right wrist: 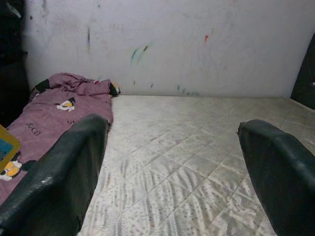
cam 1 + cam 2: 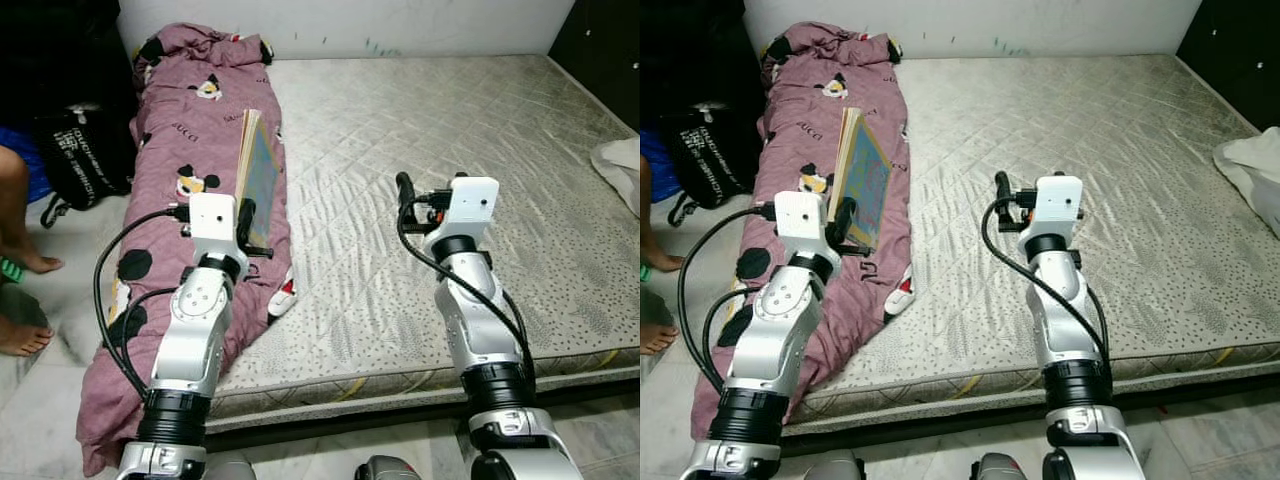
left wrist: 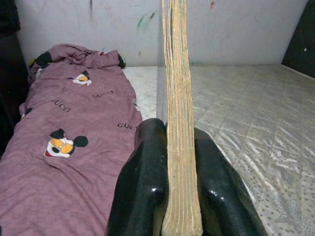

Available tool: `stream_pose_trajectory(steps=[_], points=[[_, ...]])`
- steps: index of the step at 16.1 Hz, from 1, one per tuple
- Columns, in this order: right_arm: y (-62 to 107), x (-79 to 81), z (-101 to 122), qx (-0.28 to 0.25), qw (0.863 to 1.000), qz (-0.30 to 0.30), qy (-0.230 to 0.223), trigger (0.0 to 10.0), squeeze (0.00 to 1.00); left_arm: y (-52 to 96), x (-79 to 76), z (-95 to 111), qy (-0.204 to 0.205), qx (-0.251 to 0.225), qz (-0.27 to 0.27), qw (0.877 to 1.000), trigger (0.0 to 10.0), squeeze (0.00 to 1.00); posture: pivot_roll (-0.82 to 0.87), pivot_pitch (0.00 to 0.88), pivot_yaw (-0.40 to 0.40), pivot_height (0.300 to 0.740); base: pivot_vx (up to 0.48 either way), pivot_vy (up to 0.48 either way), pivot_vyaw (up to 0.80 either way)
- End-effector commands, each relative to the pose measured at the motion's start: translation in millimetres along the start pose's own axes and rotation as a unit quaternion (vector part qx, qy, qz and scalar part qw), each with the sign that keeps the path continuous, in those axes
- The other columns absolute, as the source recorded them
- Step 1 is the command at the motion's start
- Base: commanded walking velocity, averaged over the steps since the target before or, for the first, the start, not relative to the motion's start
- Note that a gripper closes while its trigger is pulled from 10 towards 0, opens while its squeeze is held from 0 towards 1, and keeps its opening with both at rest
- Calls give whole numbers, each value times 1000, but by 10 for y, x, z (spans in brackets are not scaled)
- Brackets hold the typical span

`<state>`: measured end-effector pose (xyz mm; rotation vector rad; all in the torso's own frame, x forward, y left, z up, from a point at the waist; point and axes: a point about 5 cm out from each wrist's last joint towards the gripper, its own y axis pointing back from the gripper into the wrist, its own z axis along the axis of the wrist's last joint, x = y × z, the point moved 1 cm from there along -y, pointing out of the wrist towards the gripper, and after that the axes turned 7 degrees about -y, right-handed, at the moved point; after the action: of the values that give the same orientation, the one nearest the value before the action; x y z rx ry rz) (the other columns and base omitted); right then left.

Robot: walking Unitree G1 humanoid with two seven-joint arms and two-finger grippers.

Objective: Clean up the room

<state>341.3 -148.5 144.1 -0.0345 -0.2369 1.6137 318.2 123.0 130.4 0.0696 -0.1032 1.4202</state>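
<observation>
My left gripper [image 2: 247, 222] is shut on a thin book [image 2: 258, 172] with a blue cover and yellowed pages, holding it upright on its edge above the purple Mickey Mouse blanket [image 2: 190, 130]. In the left wrist view the book's page edge [image 3: 178, 98] stands clamped between the two black fingers [image 3: 142, 187]. My right gripper [image 2: 404, 190] hovers open over the bare quilted mattress [image 2: 420, 130], with nothing between its fingers [image 1: 59, 182].
The blanket lies bunched along the mattress's left side and hangs over its front edge. A black bag [image 2: 80, 150] stands on the floor at left, beside a person's bare feet [image 2: 25, 300]. A white cloth [image 2: 625, 170] lies at the mattress's right edge. A dark cabinet [image 2: 605, 50] stands at far right.
</observation>
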Motion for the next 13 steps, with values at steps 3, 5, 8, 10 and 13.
stream_pose_trajectory(steps=[3,5,8,10,13], points=[[3,-14,60,-8,1000,2,7,10000,0,-10,-18,129,2,-25,-7,1000,10000,0,-12,0,-13,740,0,-341,0],[17,-6,62,-9,1000,4,10,10000,0,-19,-31,136,4,-24,-9,1000,10000,0,-18,0,-12,740,0,-480,0],[23,-15,64,-9,1000,5,13,10000,0,-34,-28,135,7,-24,-9,1000,10000,0,-20,0,-10,740,0,-462,0],[16,-18,66,-9,1000,5,14,10000,0,-40,-27,135,7,-24,-9,1000,10000,0,-18,0,-12,740,0,-431,0],[-2,-2,78,-11,1000,8,16,10000,0,-40,-21,150,8,-26,-6,1000,10000,0,-14,0,-16,740,0,-421,0]])
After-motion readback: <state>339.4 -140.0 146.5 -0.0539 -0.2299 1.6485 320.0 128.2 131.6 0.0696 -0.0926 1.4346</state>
